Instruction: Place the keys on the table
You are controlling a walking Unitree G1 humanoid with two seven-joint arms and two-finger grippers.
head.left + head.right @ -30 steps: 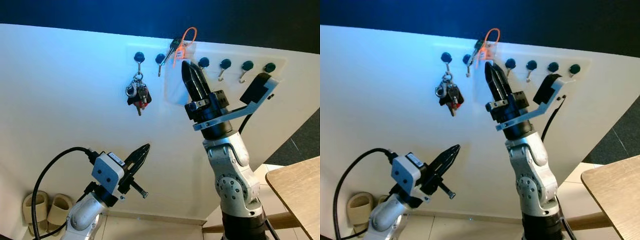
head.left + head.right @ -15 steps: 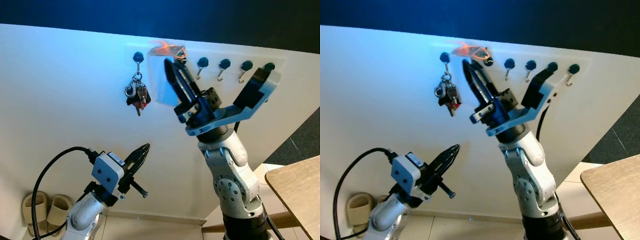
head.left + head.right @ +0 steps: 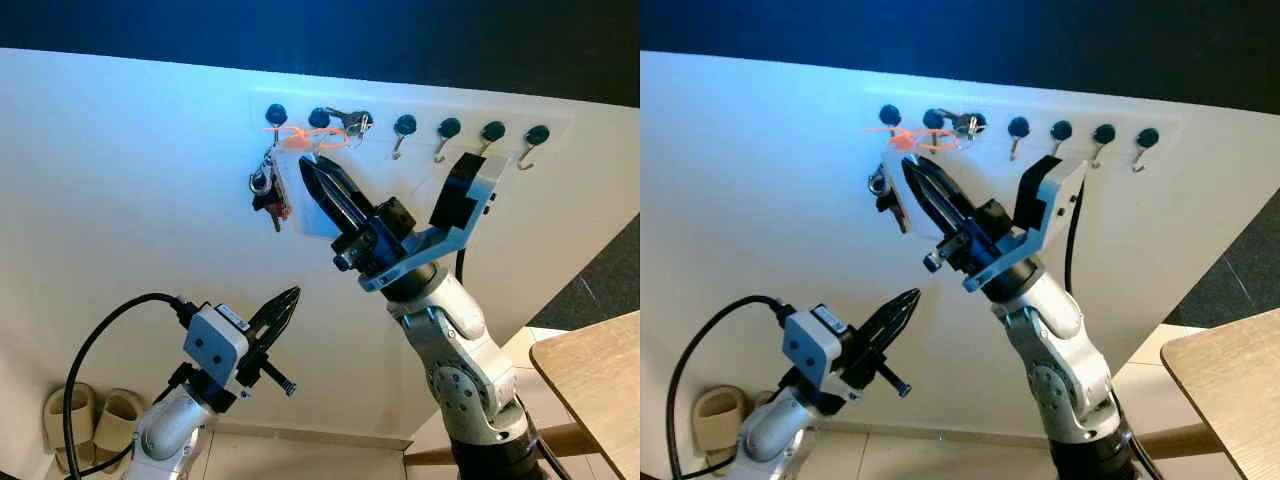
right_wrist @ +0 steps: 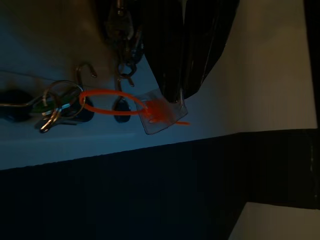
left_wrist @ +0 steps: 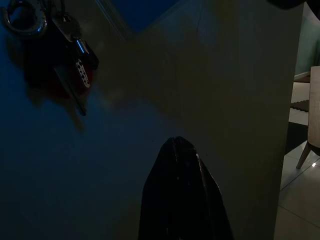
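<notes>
The right gripper (image 3: 312, 172) is raised close to the wall (image 3: 140, 200), fingers pressed together on the clear tag with orange loop (image 4: 159, 114). Just beside its tips on the left hangs a second key bunch (image 3: 268, 192). Above the tips runs the row of hooks (image 3: 447, 130). Below it the wall is bare down to the left gripper (image 3: 285, 303). The table (image 3: 598, 385) lies well below, to its right.

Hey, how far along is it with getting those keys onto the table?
Done: the right pincer grips the clear tag. In hand: it pulls the orange loop sideways, with the keys at their hook, seemingly not yet off. Left to do: free them, carry them to the table and set them down. The left pincer hangs idle.
</notes>
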